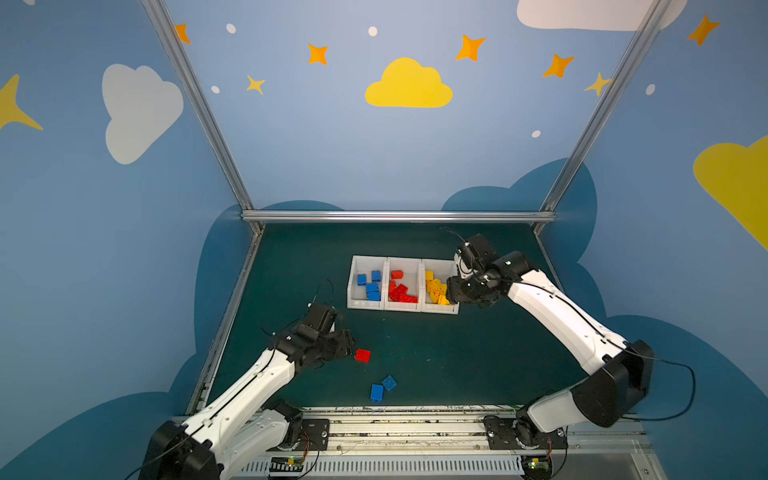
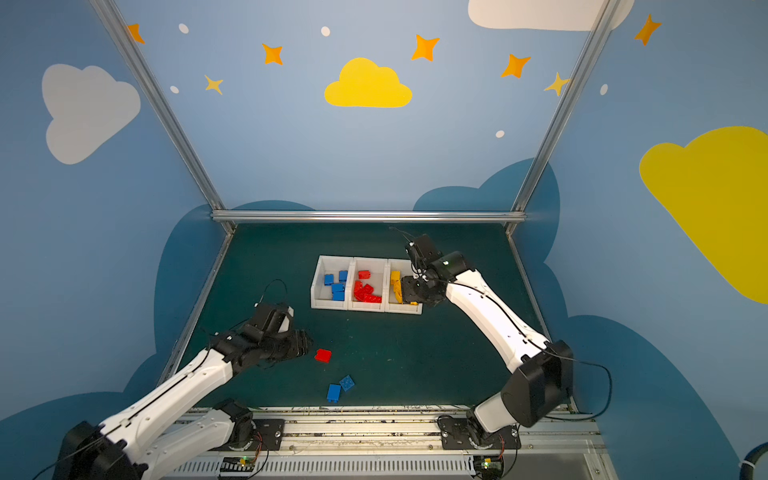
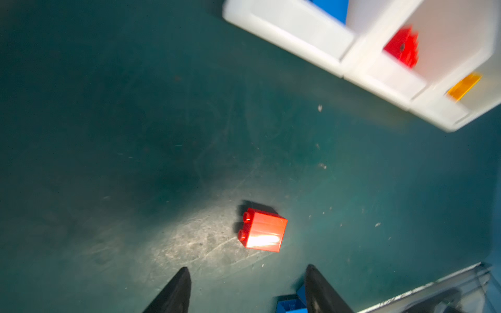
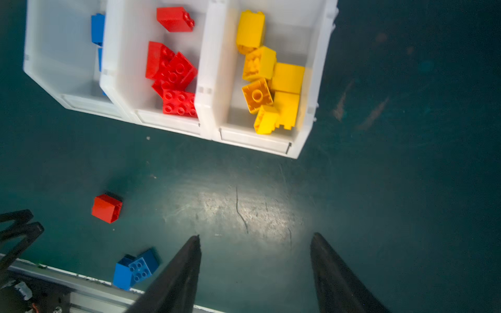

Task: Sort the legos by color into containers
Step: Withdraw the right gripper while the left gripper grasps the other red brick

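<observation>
Fingers (image 4: 179, 276) of left gripper (image 3: 247, 267) and right gripper (image 4: 257, 234) gape empty; bins (image 4: 254, 136) hold most legos (image 4: 173, 73) sorted, while a red brick (image 4: 106, 208) and two blue bricks (image 4: 135, 268) lie loose.

The mat (image 1: 415, 345) is a dark teal green, scuffed paler where light strikes it. The containers (image 1: 365, 305) are plain white. Inside them the colours keep apart: blue legos (image 1: 371, 286), red legos (image 1: 401, 291), yellow legos (image 1: 434, 289). On the mat lie one loose red lego (image 1: 362, 355) and two loose blue legos (image 1: 377, 392). The arms (image 1: 557, 307) are white with black joints; the left gripper (image 3: 247, 267) and the right gripper (image 4: 256, 234) are black. The walls (image 1: 316, 145) are sky blue, patterned with white and yellow clouds, orange and yellow stars and white dots, with darker blue clouds along the foot. The frame (image 1: 399, 216) is silver.
</observation>
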Controlling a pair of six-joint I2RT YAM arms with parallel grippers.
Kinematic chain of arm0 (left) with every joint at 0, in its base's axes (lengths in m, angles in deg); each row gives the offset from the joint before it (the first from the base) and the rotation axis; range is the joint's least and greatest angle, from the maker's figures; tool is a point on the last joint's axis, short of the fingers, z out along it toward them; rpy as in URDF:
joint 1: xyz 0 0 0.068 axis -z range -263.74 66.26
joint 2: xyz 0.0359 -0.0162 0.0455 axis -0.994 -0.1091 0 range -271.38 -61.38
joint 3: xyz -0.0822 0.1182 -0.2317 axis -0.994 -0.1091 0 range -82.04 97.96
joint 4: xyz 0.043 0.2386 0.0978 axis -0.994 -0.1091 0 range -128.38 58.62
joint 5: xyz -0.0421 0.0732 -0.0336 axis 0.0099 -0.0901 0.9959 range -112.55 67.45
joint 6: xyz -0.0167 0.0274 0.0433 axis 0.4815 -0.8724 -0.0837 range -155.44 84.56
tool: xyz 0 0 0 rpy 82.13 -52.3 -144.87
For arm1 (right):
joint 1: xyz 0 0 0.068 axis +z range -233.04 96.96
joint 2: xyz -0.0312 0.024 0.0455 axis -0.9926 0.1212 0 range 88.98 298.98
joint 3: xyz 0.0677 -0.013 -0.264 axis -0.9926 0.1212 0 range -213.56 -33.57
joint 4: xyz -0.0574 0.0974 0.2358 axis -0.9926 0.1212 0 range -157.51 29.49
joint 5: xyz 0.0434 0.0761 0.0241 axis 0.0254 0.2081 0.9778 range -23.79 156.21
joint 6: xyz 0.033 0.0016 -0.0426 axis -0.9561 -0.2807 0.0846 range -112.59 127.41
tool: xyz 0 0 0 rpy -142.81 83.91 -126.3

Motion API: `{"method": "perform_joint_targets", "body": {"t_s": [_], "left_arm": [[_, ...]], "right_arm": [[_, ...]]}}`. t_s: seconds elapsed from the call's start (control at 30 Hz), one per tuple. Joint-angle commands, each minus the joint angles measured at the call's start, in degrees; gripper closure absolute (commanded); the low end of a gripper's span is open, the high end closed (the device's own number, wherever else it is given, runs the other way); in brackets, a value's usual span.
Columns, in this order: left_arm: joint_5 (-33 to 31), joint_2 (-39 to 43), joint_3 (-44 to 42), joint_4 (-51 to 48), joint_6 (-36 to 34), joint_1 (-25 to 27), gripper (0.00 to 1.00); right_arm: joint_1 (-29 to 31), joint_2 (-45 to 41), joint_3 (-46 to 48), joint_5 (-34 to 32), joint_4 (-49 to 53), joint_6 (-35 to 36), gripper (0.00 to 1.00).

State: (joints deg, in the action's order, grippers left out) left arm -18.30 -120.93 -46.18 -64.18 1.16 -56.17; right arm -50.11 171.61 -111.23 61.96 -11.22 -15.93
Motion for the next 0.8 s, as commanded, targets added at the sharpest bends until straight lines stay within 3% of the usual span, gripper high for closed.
{"method": "perform_joint_targets", "body": {"t_s": [0.0, 0.23, 0.5, 0.77], "left_arm": [[-1.48, -4.64, 3.39, 0.17, -4.02, 2.41, 0.32], [-2.98, -14.63, 7.66, 0.25, -6.25, 5.42, 0.32], [-3.93, -25.17, 13.63, -2.75, -8.34, 7.59, 0.32], [-6.91, -29.99, 16.41, -4.87, -8.8, 9.84, 0.34]], "right_arm": [[-0.19, -4.81, 5.84, -3.72, -5.09, -3.47, 0.34], [-1.72, -11.98, 12.94, -5.43, -7.43, -6.07, 0.34], [-2.38, -13.35, 15.0, -4.28, -6.72, -6.55, 0.33], [-2.54, -14.2, 15.24, -3.92, -6.28, -6.23, 0.33]]}}
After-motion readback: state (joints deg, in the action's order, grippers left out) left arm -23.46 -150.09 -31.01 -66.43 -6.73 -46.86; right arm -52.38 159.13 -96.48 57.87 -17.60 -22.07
